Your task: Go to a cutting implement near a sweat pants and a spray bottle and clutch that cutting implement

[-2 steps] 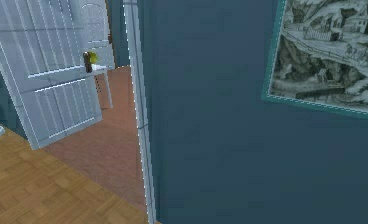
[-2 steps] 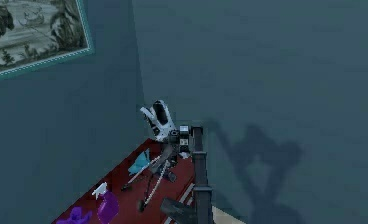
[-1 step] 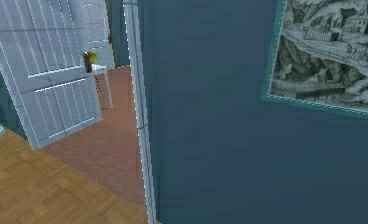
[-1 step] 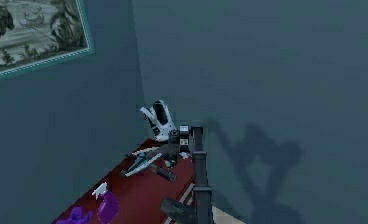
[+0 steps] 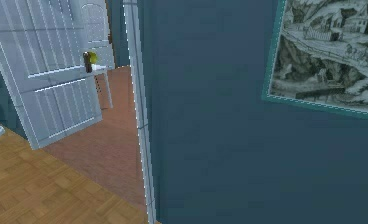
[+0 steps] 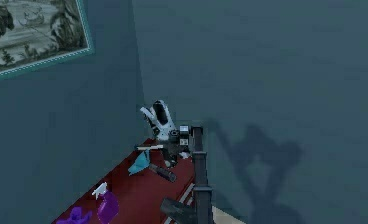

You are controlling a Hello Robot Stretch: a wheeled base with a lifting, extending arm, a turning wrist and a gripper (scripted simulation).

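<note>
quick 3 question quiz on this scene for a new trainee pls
1. True or false: the door in the forward view is white.
2. The tabletop in the arm side view is: A dark red, B green, C white.
3. Fill in: a framed ___ hangs on the teal wall.
Key: 1 true. 2 A. 3 picture.
</note>
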